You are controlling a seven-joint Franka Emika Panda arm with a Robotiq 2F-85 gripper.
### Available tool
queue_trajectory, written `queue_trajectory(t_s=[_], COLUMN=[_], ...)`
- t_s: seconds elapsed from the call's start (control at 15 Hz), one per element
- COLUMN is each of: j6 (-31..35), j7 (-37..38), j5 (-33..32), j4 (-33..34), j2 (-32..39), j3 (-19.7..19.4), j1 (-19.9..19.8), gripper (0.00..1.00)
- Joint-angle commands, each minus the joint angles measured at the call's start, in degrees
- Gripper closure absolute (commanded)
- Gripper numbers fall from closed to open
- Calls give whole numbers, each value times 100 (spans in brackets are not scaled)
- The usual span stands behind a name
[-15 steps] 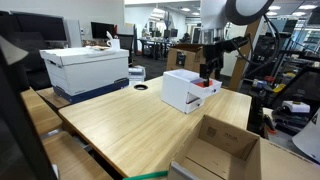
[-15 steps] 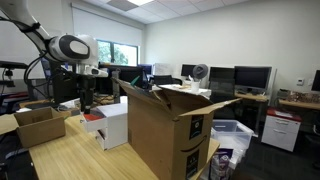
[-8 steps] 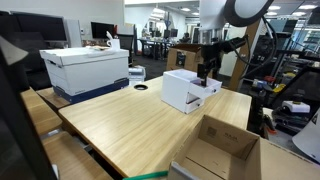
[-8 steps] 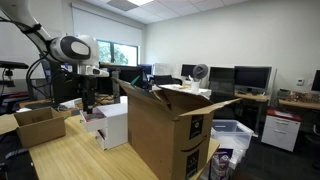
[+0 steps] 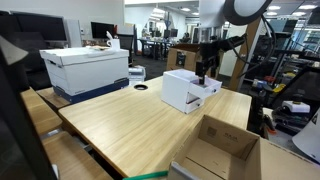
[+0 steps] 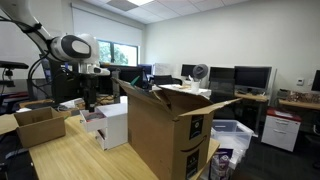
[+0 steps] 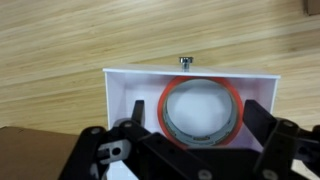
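Gripper above white drawer on desk
Jaws wide, empty, framing red-rimmed roll at frame centre; print on cardboard box unreadable.

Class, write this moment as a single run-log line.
gripper: open, above white drawer | drawer: pulled out over wooden table | orange-rimmed round item: lies inside drawer, ungripped

White arm, black jaws
Glossy white rounded shells meet at dark joint rings, with black cables looping beside them. In the wrist view, matte black jaws with hinged bars show a pale pivot ring at 8 o'clock.
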Motion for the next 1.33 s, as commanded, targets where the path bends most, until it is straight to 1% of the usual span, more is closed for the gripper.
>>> queue_trajectory(t_s=[0.0, 0.27, 0.73, 1.0, 1.27], j6=[70, 97, 168, 193, 357], j7=[180, 107, 77, 35, -16], j5=[-138, -65, 94, 172, 247], j4=[-169, -338, -912, -1207, -1350], j2=[-233, -464, -951, -1113, -1059], j3=[36, 41, 74, 120, 156], j1=[-28, -22, -43, -37, -28], gripper=[0, 0, 0, 0, 0])
